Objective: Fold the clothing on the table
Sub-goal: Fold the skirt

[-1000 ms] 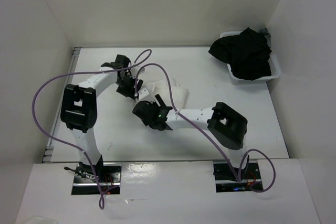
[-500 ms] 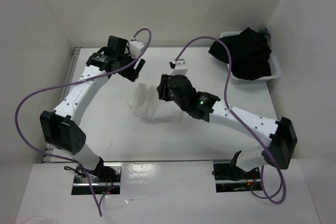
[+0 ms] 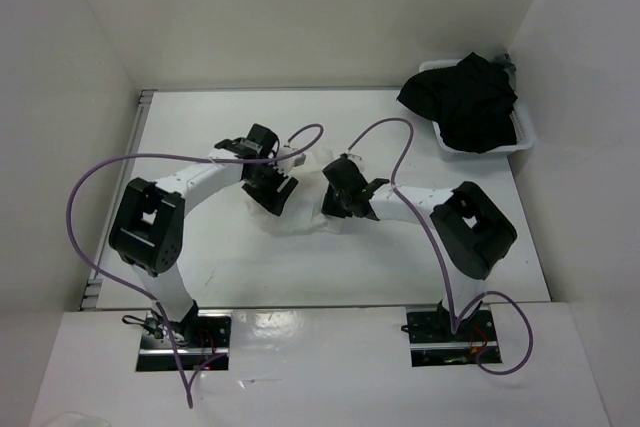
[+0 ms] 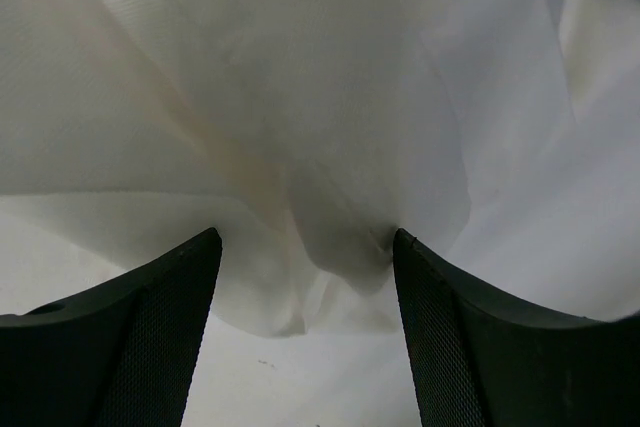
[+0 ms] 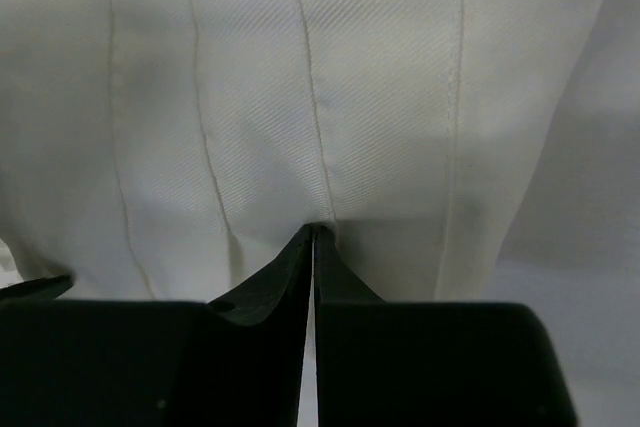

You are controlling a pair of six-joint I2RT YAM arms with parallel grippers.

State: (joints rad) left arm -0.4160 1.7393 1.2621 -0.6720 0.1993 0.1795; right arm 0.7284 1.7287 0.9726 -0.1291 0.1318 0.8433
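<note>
Support: large flat white rectangular table (image 3: 200,137), filling middle of top view. Metal rail (image 3: 143,105) runs along its left edge. Centre of frame: thin white pleated fabric garment (image 3: 306,215) lies rumpled and bunched on table, outline hard to trace against white surface. Upper right of frame: small white plastic tray (image 3: 450,150) sits on table's far right corner. Crumpled black garment (image 3: 468,99) is heaped in tray, spilling over rim.

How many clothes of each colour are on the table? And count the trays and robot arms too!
White clothing: 1
Black garment: 1
Tray: 1
Robot arms: 2 (left arm, right arm)
Total: 5
</note>
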